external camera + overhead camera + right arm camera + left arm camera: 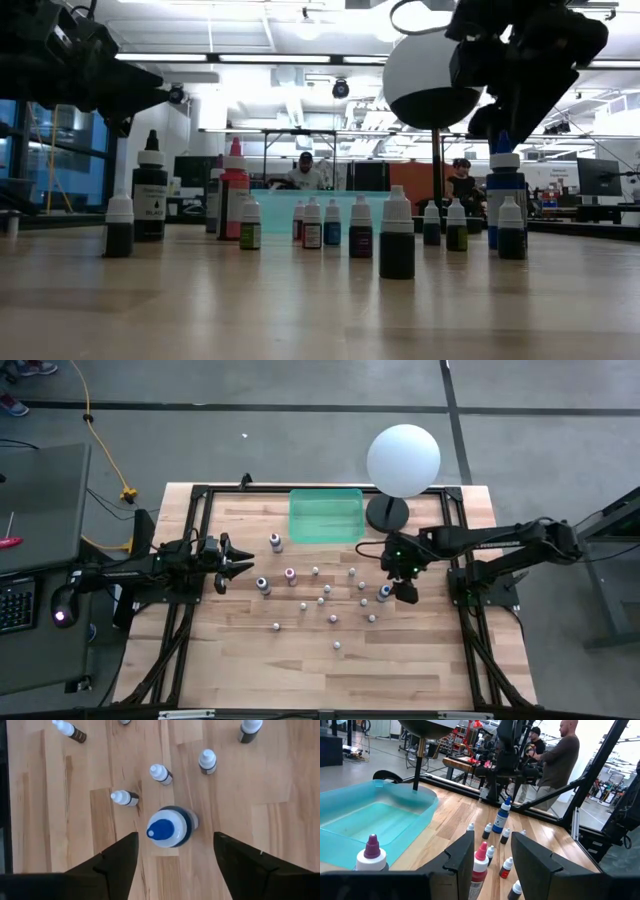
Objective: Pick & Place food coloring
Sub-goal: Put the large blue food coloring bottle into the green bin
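Note:
Several small white-capped food coloring bottles [325, 595] stand upright on their bases on the wooden table. A larger bottle with a blue tip [167, 826] stands at the right of the group [384, 592]. My right gripper [175, 837] hovers over it, slanting down and open. One finger stands on either side of the bottle, and neither touches it. At the table's left, my left gripper [222, 565] points level toward the bottles, open, with nothing between its fingers [465, 855].
A green plastic bin [325, 515] sits at the far middle of the table. Right of it stands a big white sphere [403, 458] on a black base. Black frame rails [460, 530] run along the table's sides. People [560, 755] stand beyond the table.

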Controlling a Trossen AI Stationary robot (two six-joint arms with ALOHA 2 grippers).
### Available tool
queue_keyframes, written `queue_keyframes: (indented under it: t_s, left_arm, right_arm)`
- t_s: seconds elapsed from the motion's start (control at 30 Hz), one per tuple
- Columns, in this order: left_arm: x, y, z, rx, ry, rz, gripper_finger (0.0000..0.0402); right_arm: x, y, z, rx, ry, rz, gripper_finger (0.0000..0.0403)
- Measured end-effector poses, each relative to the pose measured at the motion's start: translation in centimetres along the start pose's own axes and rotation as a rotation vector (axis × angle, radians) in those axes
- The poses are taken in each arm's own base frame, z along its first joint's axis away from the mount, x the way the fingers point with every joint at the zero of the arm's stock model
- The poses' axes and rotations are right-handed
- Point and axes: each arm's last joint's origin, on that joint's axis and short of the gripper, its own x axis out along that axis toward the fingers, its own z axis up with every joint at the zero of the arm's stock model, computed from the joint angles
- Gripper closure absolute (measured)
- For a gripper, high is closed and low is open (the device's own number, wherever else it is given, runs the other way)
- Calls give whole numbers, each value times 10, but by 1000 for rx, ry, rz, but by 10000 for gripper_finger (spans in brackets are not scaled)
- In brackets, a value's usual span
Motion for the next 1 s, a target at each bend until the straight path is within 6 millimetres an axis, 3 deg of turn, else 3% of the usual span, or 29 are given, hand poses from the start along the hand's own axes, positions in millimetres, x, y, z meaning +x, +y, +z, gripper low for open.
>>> queue_keyframes:
  t_s: [0.43, 0.73, 1.0]
  left_arm:
    - [0, 0, 0, 0, 0, 0, 273]
    - [0, 0, 0, 0, 0, 0, 273]
    - [0, 0, 0, 0, 0, 0, 273]
  right_arm:
    - [11, 6, 5, -82, 5, 45, 148]
    - [17, 21, 1, -215, 12, -103, 148]
    - [22, 25, -4, -220, 13, -162, 149]
